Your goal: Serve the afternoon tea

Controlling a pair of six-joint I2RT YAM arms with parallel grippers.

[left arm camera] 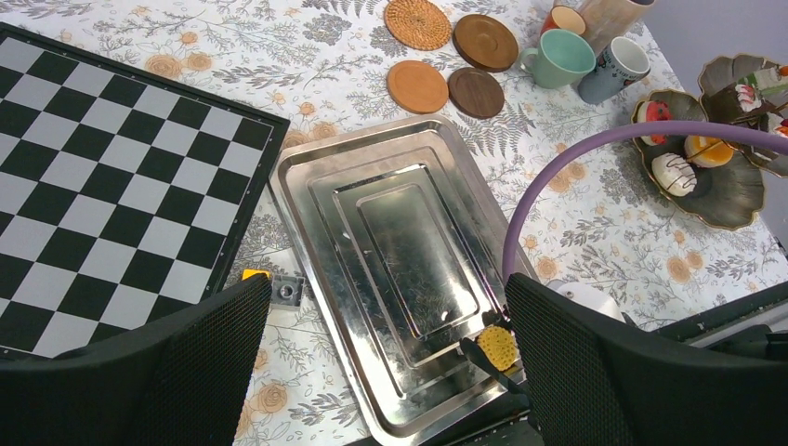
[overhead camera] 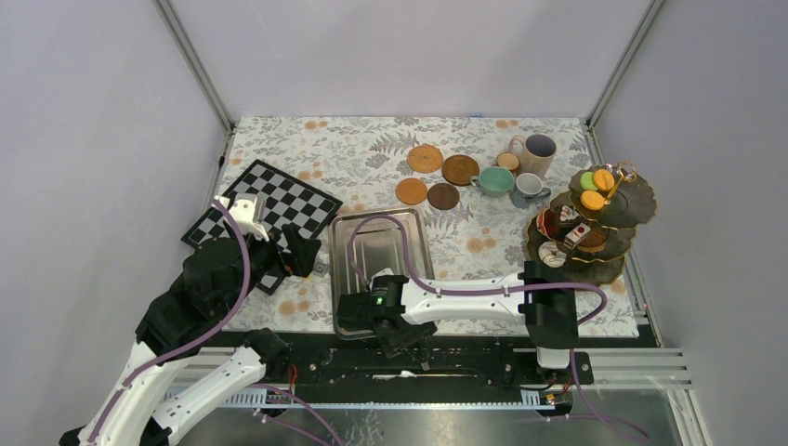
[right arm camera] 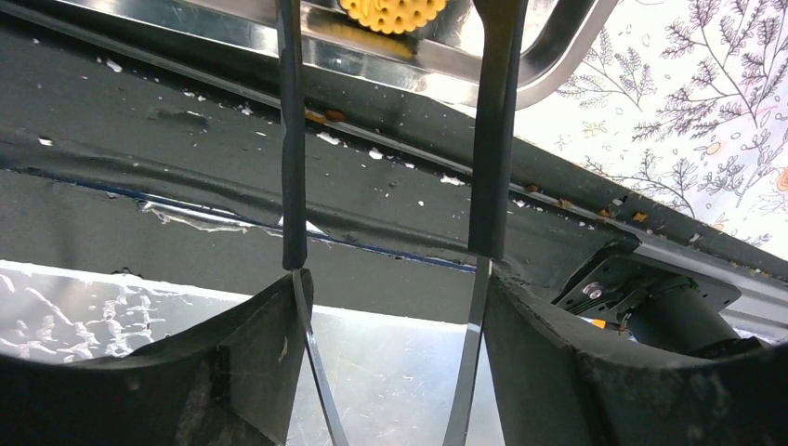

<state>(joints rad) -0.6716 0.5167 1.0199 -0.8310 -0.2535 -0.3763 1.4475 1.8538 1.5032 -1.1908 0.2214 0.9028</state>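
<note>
A yellow-orange biscuit [left arm camera: 498, 345] lies at the near right end of the steel tray [left arm camera: 321, 232]. My right gripper [right arm camera: 390, 293] is shut on a pair of metal tongs [right arm camera: 490, 149]. The tongs' black tips stand on either side of the biscuit [right arm camera: 391, 11] with gaps, not pinching it. In the top view the right gripper [overhead camera: 405, 334] sits low over the near rail. The left gripper [left arm camera: 387, 297] hangs open and empty to the left of the tray. The dark three-tier stand [overhead camera: 621, 206] at the right carries pastries. Several mugs [overhead camera: 495, 179] and brown coasters [overhead camera: 460, 169] sit at the back.
A black-and-white chessboard [overhead camera: 279, 200] lies left of the tray under my left arm. A small grey block [left arm camera: 288, 291] rests between board and tray. The right arm's purple cable [left arm camera: 558, 153] arcs over the tray. The black rail [right arm camera: 186, 139] runs along the table's near edge.
</note>
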